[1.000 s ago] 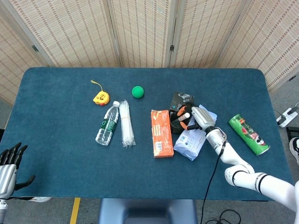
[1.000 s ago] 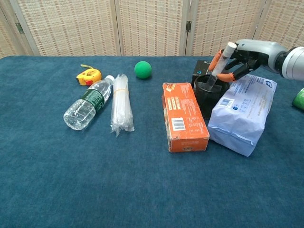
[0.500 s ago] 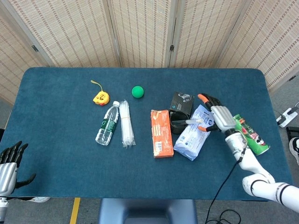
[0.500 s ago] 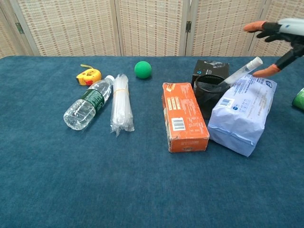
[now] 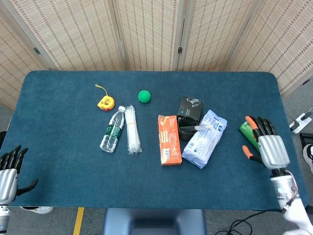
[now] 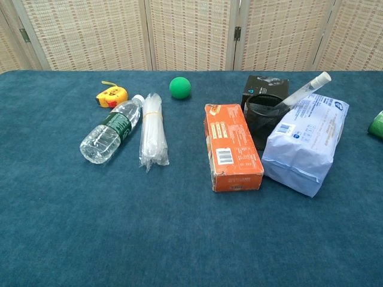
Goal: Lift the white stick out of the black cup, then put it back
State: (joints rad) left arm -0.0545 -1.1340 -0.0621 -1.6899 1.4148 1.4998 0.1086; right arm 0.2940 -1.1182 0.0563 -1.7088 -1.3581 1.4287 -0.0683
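The white stick [image 6: 302,91] leans to the right inside the black cup [image 6: 261,115], its top end over the white-blue bag. From the head view the white stick [image 5: 203,128] lies across the black cup [image 5: 186,131]. My right hand [image 5: 267,145] is open with fingers spread near the table's right edge, far from the cup and holding nothing. At the lower left corner, over the table, my left hand [image 5: 10,169] hangs open. Neither hand shows in the chest view.
An orange box [image 6: 232,145] lies left of the cup, a white-blue bag [image 6: 306,140] right of it, a black box [image 6: 265,85] behind. A green can [image 5: 247,129] sits by my right hand. A bottle [image 6: 112,129], cable ties [image 6: 152,128], green ball [image 6: 179,87] and yellow tape measure [image 6: 112,95] lie left.
My right hand let go of the white stick, which now leans in the cup, and drew back right and toward the table's near edge. The left hand stayed put.
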